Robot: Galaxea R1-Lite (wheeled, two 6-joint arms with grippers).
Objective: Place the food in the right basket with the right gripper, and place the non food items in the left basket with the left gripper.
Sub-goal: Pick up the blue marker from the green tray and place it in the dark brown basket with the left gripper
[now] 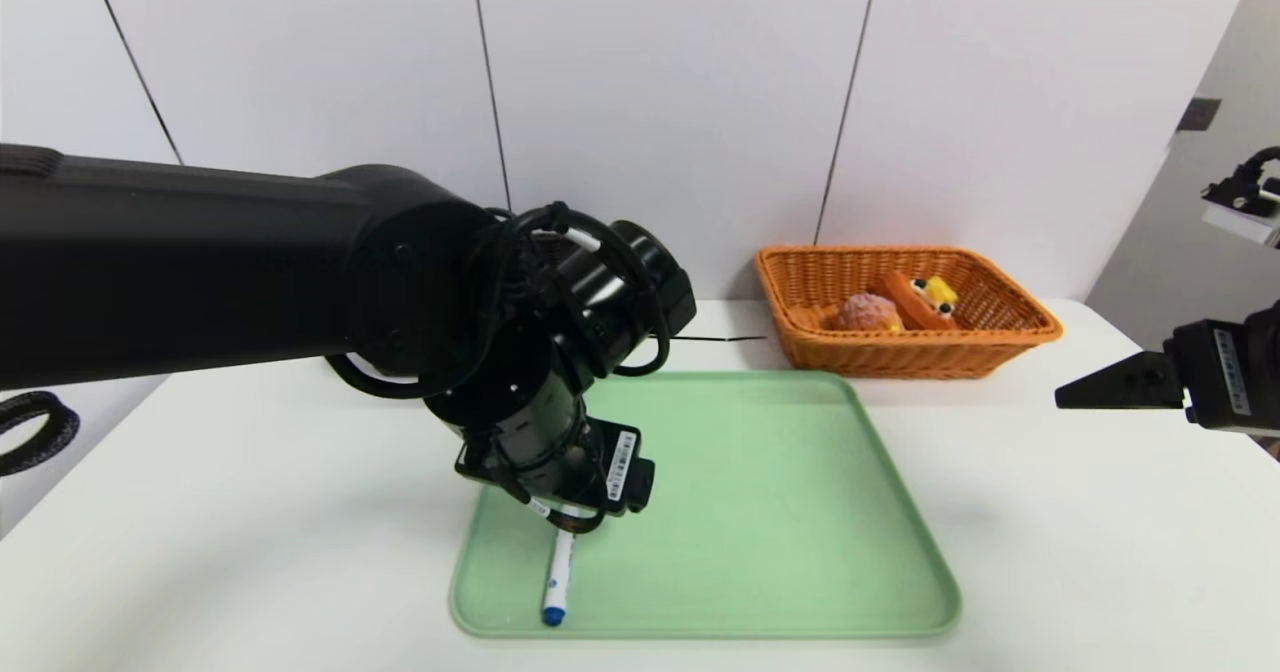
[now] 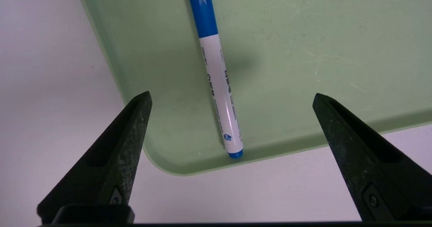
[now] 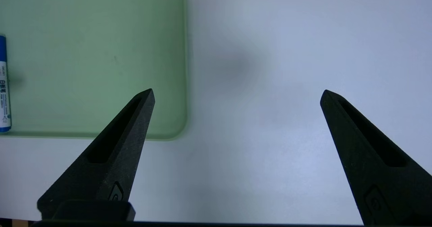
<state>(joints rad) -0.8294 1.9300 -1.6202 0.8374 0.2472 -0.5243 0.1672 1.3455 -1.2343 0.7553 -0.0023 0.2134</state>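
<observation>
1. Left gripper (image 2: 232, 97): fingers spread wide, nothing clamped, poised above the near left corner of the green tray (image 1: 800, 512), pointed steeply downward.
2. Marker (image 2: 219, 81): flat on the tray floor directly beneath the left gripper, between the two fingertips and touching neither; blue cap directed away from the fingers in the left wrist view, toward the tray's far rim in the head view.
3. Right gripper (image 3: 236, 93): fingers likewise apart and empty, held over bare white table (image 1: 1050, 552) just off the tray's right edge.
4. Right basket (image 1: 1010, 337): well beyond the right gripper, behind the tray's far right corner; tart (image 1: 925, 297) and puff bun (image 1: 866, 312) inside, side by side.
</observation>
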